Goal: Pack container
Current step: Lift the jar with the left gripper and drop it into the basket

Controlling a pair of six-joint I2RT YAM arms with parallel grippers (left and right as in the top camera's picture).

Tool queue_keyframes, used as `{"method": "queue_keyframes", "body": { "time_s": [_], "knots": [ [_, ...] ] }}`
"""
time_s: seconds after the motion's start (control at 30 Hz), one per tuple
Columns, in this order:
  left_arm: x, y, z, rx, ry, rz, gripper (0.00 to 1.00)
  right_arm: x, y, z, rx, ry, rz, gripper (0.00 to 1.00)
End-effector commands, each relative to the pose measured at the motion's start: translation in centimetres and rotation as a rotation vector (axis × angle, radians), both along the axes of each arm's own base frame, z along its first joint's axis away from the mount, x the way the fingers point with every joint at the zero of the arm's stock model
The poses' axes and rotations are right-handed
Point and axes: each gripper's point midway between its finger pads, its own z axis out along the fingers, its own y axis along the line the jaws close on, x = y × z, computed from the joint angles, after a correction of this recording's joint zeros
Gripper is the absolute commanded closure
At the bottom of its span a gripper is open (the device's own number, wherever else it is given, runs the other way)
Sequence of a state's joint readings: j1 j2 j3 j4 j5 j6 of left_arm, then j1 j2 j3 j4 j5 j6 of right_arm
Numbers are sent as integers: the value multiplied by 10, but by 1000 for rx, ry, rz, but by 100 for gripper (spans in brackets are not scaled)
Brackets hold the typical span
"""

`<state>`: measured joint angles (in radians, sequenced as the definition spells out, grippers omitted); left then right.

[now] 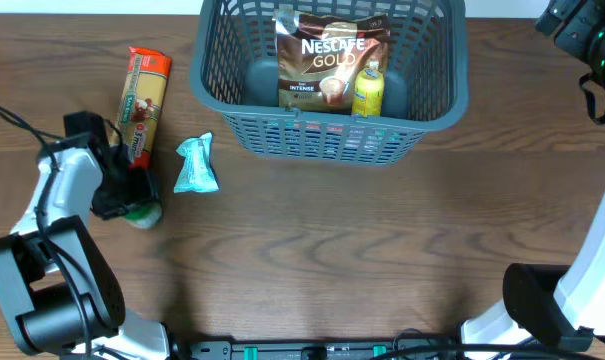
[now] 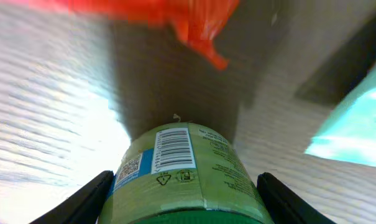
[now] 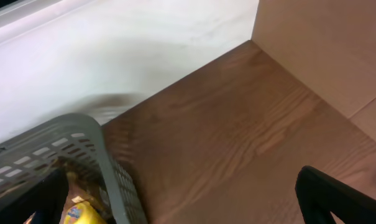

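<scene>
The container (image 1: 232,100), a dark grey lattice basket, stands at the table's far middle. Inside it lie a Nescafe Gold pouch (image 1: 327,60) and a yellow bottle (image 1: 368,90). My left gripper (image 1: 127,195) is at the left of the table, shut on a green-labelled jar (image 1: 142,213) lying on the wood. In the left wrist view both black fingers press the sides of the jar (image 2: 181,180), and that gripper (image 2: 184,176) straddles it. My right gripper (image 1: 592,40) hangs open at the far right corner, beside the basket's corner (image 3: 82,134), holding nothing (image 3: 178,180).
An orange pasta packet (image 1: 144,100) lies just beyond the left gripper. A small teal packet (image 1: 196,166) lies to its right, in front of the basket's left corner. A pale wall and a wooden panel (image 3: 324,50) border the table's far right.
</scene>
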<state>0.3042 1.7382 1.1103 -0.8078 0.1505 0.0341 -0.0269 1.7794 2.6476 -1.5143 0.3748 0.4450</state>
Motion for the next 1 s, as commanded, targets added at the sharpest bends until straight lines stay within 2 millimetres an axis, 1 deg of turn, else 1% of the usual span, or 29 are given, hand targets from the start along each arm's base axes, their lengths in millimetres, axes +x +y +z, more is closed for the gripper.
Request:
{"method": "queue_keyframes", "body": {
  "time_s": [0.0, 0.13, 0.23, 0.27, 0.33, 0.4, 0.5, 0.53, 0.63, 0.77, 0.87, 0.97],
  "knots": [
    [30, 11, 46, 46, -142, -3, 94, 0, -4, -1, 4, -2, -22, 1],
    [50, 17, 104, 88, -283, 9, 94, 0, -4, -1, 4, -2, -22, 1],
    [62, 20, 156, 116, -407, 41, 94, 0, -4, -1, 4, -2, -22, 1],
    [65, 18, 174, 111, -455, 39, 94, 0, -4, -1, 4, -2, -22, 1],
    [72, 7, 211, 73, -565, 13, 94, 0, -4, -1, 4, -2, -22, 1],
    [77, -10, 253, 23, -685, -31, 94, 0, -4, -1, 4, -2, -22, 1],
    [77, -34, 300, -12, -809, -90, 94, 0, -4, -1, 4, -2, -22, 1],
    [77, -41, 313, -17, -840, -112, 94, 0, -4, -1, 4, -2, -22, 1],
    [77, -67, 343, -32, -909, -173, 94, 0, -4, -1, 4, -2, -22, 1],
    [83, -113, 371, -72, -986, -294, 94, 0, -4, -1, 4, -2, -22, 1],
    [91, -147, 386, -109, -1038, -380, 94, 0, -4, -1, 4, -2, -22, 1],
    [99, -178, 388, -146, -1054, -449, 94, 0, -4, -1, 4, -2, -22, 1]
  ]
}}
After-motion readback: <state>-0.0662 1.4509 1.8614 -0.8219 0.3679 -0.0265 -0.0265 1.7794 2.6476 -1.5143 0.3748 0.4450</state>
